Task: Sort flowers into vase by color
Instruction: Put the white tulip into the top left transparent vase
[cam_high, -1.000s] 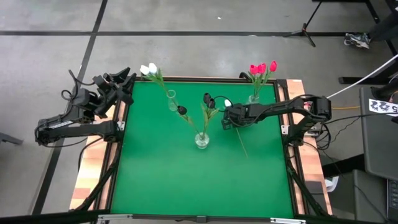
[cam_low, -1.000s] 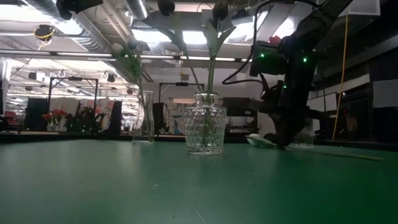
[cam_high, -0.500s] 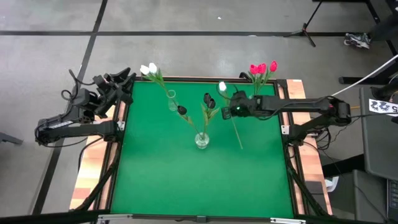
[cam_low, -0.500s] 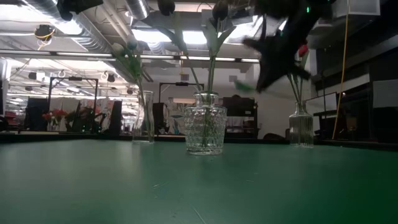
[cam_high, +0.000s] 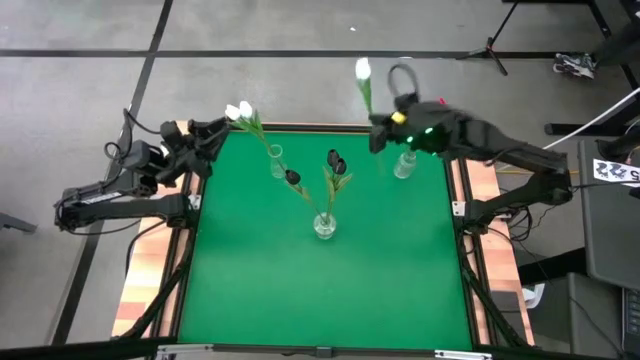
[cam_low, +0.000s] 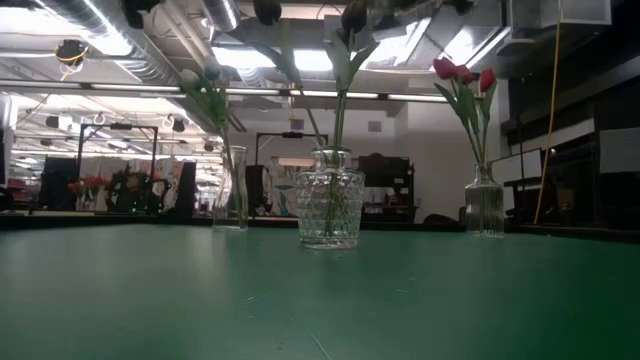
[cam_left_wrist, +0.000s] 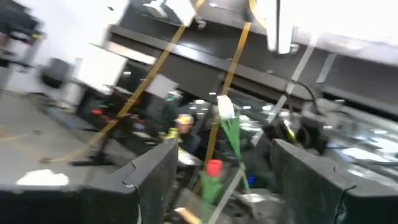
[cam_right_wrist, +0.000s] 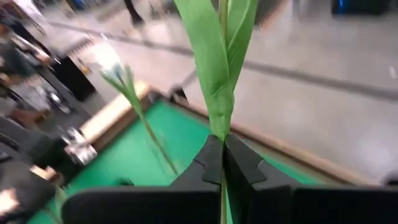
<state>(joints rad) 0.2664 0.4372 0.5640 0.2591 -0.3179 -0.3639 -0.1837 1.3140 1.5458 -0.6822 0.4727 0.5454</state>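
My right gripper (cam_high: 377, 130) is raised over the table's far right part, shut on a white tulip whose head (cam_high: 362, 70) stands past the far edge in the high view. Two white tulips (cam_high: 238, 110) stand in a narrow glass vase (cam_high: 275, 160). Black tulips (cam_high: 335, 160) stand in the cut-glass vase (cam_low: 330, 208) at mid-table. The red tulips (cam_low: 460, 72) stand in a small vase (cam_low: 484, 210) at the far right, partly under my right arm in the high view. My left gripper (cam_left_wrist: 233, 186) waits open at the far left corner. My right gripper pinches the white tulip's thin green stem (cam_right_wrist: 222, 163) between its two fingers, just below the leaves (cam_right_wrist: 217, 62). The leaves and head reach on past the fingertips. The flower is lifted clear of the table; the stem's lower end is hidden behind the gripper.
The green mat (cam_high: 320, 290) is bare across its near half. A wooden rim (cam_high: 140, 290) runs round it. The three vases stand in the far half, the cut-glass one nearest the middle.
My right gripper has risen fast from the mat toward the far edge, tipping up, and has carried the white tulip with it. The tulip lay on the table and now is lifted clear. My left gripper has turned a little where it waits.
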